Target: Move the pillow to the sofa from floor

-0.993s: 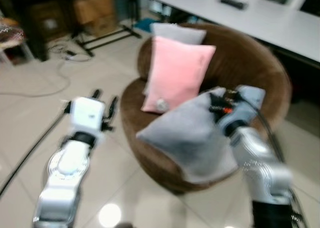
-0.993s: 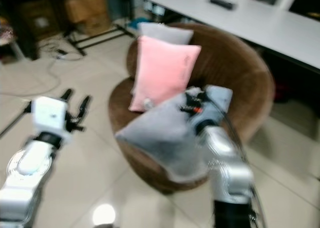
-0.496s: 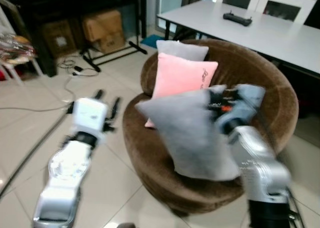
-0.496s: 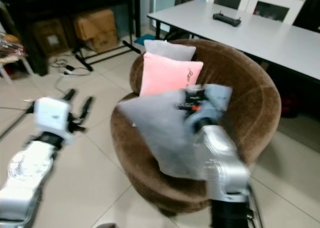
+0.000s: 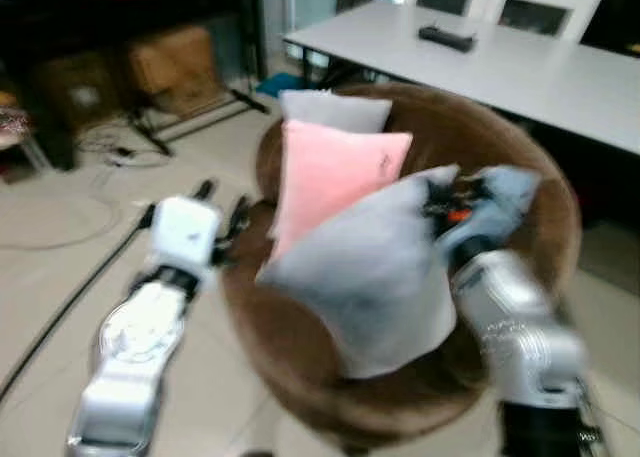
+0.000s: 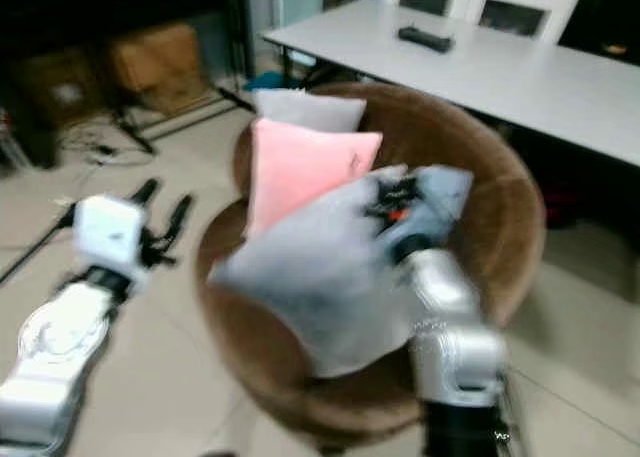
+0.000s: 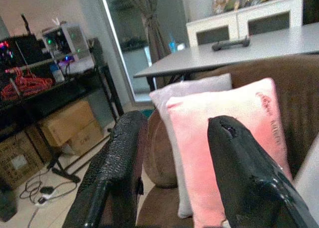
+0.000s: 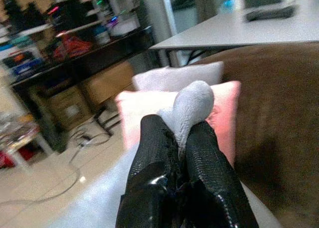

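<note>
- The right gripper [image 8: 182, 138] pinches a corner of the grey pillow [image 5: 370, 272], which hangs over the round brown sofa's [image 5: 545, 177] seat, in front of the pink cushion [image 5: 325, 172].
- The left gripper [image 7: 174, 158] stands parted and empty beside the sofa's left rim, so the right arm is placed to make the drop.

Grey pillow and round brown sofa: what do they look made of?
Grey pillow: soft matte woven fabric, probably cotton-like; its corner bunches between the right gripper fingers. Round brown sofa: fuzzy velvety upholstery, likely plush or chenille, judging by its dull napped surface.
</note>
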Tool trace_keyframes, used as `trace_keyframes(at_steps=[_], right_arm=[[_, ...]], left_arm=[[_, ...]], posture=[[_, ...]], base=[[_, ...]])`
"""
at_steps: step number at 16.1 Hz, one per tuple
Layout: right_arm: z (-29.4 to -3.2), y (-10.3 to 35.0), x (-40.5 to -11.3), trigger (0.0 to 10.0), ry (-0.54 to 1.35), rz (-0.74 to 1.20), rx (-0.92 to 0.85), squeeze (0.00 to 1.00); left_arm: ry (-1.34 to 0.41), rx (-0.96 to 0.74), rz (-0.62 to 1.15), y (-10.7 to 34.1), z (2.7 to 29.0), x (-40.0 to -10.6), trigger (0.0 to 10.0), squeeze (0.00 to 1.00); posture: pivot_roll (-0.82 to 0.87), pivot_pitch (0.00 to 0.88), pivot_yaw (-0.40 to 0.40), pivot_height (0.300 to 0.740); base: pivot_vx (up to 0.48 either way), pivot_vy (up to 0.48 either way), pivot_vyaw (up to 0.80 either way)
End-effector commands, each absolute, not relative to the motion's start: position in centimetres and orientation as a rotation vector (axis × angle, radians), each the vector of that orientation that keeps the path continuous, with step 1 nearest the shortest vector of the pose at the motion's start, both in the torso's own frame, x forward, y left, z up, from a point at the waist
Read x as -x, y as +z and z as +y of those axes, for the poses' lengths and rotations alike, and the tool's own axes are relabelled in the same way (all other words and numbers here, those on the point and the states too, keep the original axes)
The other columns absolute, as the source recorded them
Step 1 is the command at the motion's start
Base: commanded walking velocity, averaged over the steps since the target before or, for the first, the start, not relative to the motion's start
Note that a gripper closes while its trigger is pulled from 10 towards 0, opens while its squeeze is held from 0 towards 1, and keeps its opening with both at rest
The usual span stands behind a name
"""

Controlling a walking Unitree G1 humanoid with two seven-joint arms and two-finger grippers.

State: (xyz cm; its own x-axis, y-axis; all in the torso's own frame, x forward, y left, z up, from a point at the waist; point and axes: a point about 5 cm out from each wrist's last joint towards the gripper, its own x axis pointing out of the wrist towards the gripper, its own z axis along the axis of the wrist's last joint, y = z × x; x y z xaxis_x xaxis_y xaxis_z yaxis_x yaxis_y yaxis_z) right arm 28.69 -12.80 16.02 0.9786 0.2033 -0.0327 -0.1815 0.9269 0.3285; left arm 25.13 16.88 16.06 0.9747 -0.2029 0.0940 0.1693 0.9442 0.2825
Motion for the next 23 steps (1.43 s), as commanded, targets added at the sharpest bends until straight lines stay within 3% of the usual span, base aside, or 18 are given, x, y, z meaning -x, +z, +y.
trace_keyframes(at_steps=[1, 12, 16, 18, 21, 23], right_arm=[[-13.8, 17.4, -28.6, 10.0, 0.177, 0.000, -0.320, 0.00], [-13.4, 18.1, -30.1, 10.0, 0.239, -0.007, -0.303, 0.00], [-12.8, 16.4, -33.6, 10.0, 0.118, 0.149, -0.245, 0.00], [-12.6, 14.3, -36.1, 10.0, 0.064, 0.300, -0.293, 0.00], [-12.8, 13.6, -38.3, 10.0, -0.066, 0.366, -0.371, 0.00], [-12.8, 14.1, -39.6, 10.0, -0.170, 0.386, -0.442, 0.00]], left_arm=[[-0.220, -0.268, -0.135, 16.4, 16.2, -25.1, 10.0, 0.00], [-0.256, -0.309, -0.085, 15.8, 16.6, -24.9, 10.0, 0.00], [-0.285, -0.331, -0.070, 15.7, 17.0, -25.1, 10.0, 0.00], [-0.311, -0.345, -0.062, 15.8, 17.2, -25.1, 10.0, 0.00], [-0.352, -0.330, -0.020, 15.5, 17.6, -25.0, 10.0, 0.00], [-0.563, -0.255, 0.110, 14.6, 17.0, -23.6, 10.0, 0.00]], posture=[[0.08, 0.000, -0.013, 0.740], [0.09, 0.000, -0.020, 0.740], [0.10, 0.000, -0.008, 0.740], [0.10, 0.000, -0.009, 0.740], [0.12, 0.000, -0.014, 0.740], [0.15, 0.000, -0.031, 0.740]], base=[[0.375, 0.000, 0.00], [0.064, 0.000, 0.00], [0.000, 0.000, 0.00], [0.000, 0.000, 0.00], [0.000, 0.000, 0.00], [0.000, 0.000, 0.00]])
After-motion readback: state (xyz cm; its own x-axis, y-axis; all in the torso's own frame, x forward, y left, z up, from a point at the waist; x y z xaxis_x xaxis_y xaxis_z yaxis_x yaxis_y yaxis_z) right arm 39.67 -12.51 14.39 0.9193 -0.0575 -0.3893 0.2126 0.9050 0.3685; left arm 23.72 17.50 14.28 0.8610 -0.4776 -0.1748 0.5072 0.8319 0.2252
